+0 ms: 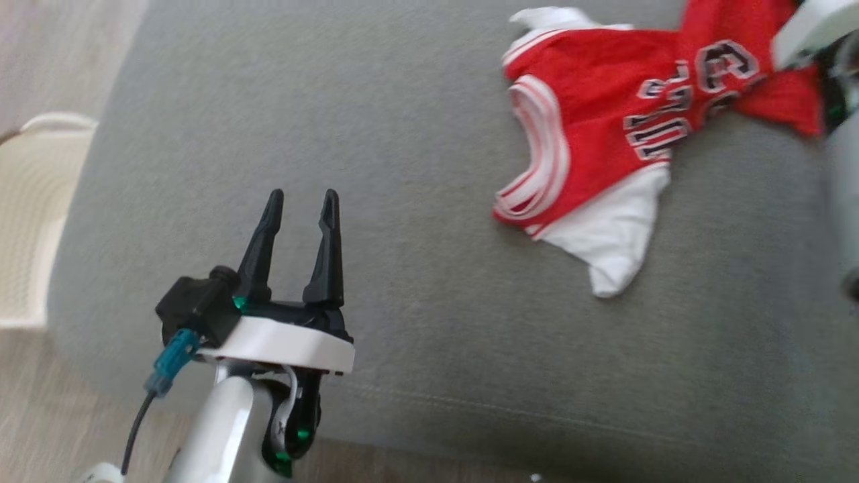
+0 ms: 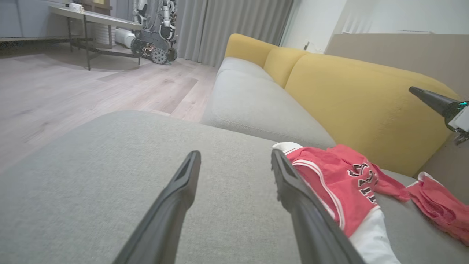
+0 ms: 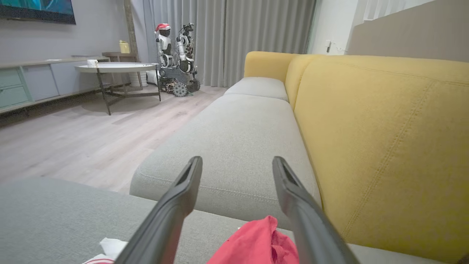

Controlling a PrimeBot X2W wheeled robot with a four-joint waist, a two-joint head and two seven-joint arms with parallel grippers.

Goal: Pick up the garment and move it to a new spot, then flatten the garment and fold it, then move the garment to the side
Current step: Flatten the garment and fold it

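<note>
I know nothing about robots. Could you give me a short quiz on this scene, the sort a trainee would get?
1. True or false: the left gripper is holding the jersey.
2. What does the jersey lie on? A) a bed B) the grey seat cushion C) a kitchen counter
3. Fill in the blank: the sofa's backrest is ____ in colour.

Key: 1 false, its fingers stand open over bare cushion, apart from the jersey; 2 B; 3 yellow.
</note>
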